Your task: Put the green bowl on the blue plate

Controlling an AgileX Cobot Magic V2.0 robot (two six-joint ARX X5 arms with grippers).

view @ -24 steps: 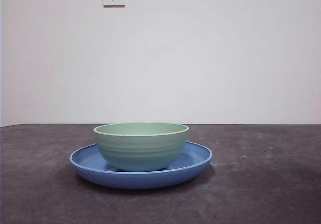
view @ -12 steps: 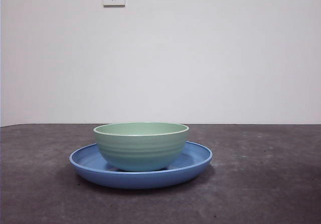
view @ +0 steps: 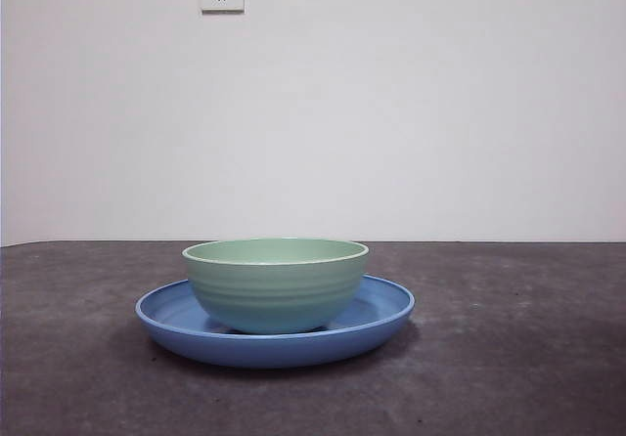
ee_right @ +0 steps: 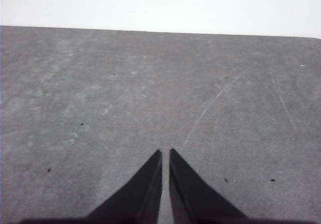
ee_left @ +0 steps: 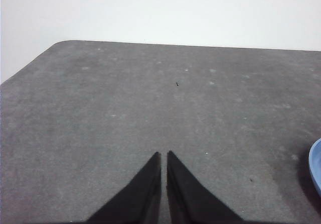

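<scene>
Already the green bowl (view: 275, 284) sits upright inside the blue plate (view: 383, 311), roughly centred, plate flat on the grey surface (view: 518, 358). By the look of it the placing is done. Left tool (ee_left: 163, 156): jaws together, nothing held, hanging over bare surface; a sliver of the plate's rim (ee_left: 316, 166) shows at the edge of its wrist view, so this arm is the nearer one. Right tool (ee_right: 165, 153): jaws together, empty, no dish visible in its wrist view. Neither tool touches bowl or plate. Any further move looks unnecessary.
</scene>
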